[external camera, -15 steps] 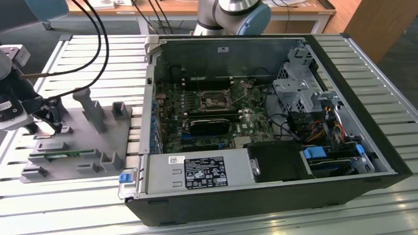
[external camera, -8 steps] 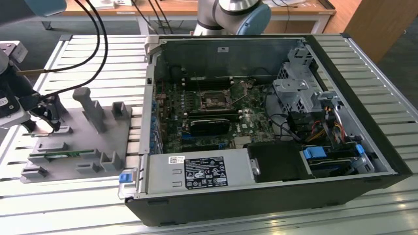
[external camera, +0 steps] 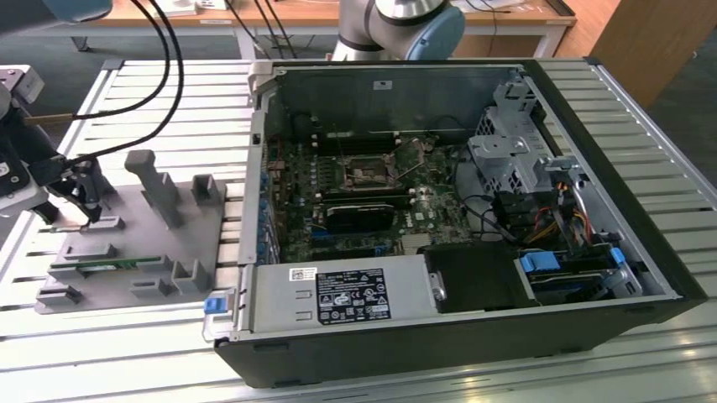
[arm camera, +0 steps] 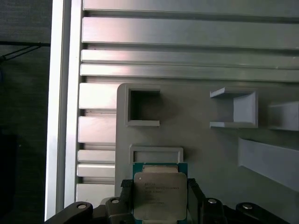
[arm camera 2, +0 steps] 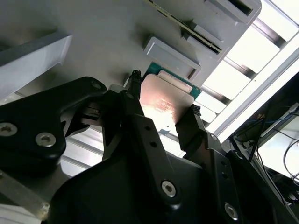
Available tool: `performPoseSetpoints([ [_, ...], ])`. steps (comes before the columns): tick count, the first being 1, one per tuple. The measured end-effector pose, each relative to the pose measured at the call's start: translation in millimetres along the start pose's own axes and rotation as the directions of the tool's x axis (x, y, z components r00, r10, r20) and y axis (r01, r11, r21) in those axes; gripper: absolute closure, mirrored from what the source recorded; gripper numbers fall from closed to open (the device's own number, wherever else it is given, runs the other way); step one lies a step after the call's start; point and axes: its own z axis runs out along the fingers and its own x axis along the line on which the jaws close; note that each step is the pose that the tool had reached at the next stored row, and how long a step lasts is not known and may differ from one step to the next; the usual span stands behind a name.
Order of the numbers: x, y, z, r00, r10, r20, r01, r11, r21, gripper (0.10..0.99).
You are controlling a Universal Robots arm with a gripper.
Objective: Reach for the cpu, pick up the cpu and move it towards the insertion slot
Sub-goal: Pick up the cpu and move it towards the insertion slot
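The cpu is a flat square chip with a silvery top and a green rim; in both wrist views it sits between my two black fingers, just over the grey plastic tray. My gripper is shut on the cpu, one finger against each side edge. In the exterior view my gripper is low over the tray's end at the exterior view's left. The insertion slot, a silvery frame with a dark centre, lies on the motherboard inside the open computer case, far off toward the exterior view's right.
The grey tray carries upright posts and a green memory stick. The black computer case lies open on a slatted aluminium table. Black cables hang over the table's far left. A square recess lies ahead on the tray.
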Motion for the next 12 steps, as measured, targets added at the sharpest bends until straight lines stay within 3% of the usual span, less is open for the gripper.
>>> performPoseSetpoints([
  [12,-0.1,0.3,-9.5,1.0,0.0,0.0001,0.0,1.0,0.0,0.541],
])
